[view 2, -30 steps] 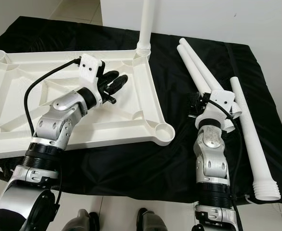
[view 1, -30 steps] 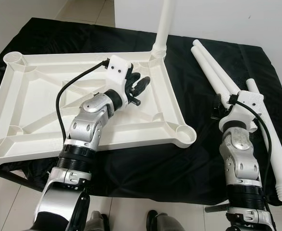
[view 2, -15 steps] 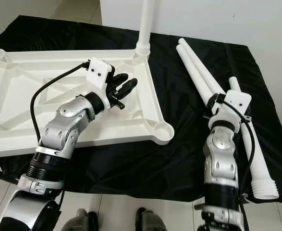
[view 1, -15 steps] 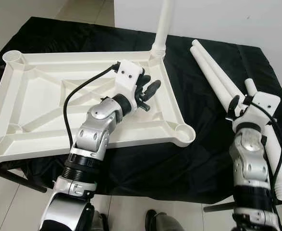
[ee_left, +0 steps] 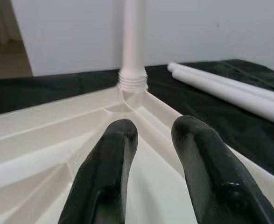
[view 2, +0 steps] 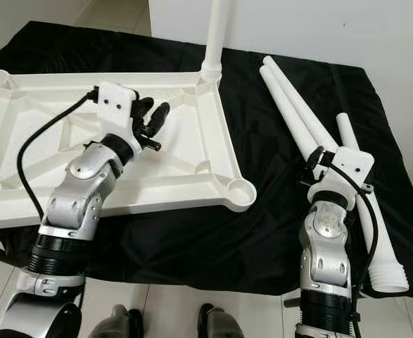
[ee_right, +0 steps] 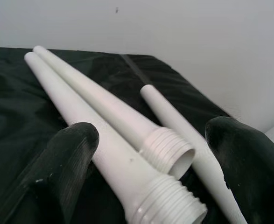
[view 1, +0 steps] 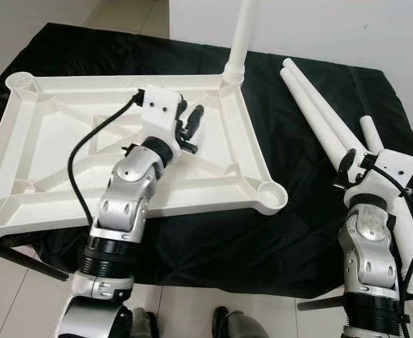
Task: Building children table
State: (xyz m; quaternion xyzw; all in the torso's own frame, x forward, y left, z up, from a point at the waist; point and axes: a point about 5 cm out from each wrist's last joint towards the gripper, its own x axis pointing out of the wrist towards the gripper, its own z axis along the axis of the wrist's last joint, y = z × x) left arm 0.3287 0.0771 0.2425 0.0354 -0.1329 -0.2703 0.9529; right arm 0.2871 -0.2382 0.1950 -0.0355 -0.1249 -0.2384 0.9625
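My right pincer (ee_right: pixel 146 154) hangs wide open at two o'clock over the threaded ends of two loose white table legs (view 2: pixel 290 105), a third leg (view 2: pixel 364 204) just beside them. At ten o'clock my left pincer (view 1: pixel 190 123), narrowly parted and empty, hovers above the upturned white tabletop (view 1: pixel 44 134) on the black-draped surface (view 2: pixel 262 169). Farther, at twelve, one leg (view 1: pixel 238 35) stands upright in the tabletop's far corner socket.

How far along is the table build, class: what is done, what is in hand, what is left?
Done: one leg stands screwed into a corner of the upturned tabletop. In hand: nothing; the open right gripper straddles the loose legs. Left: three legs lie on the black cloth; three sockets are unfilled.
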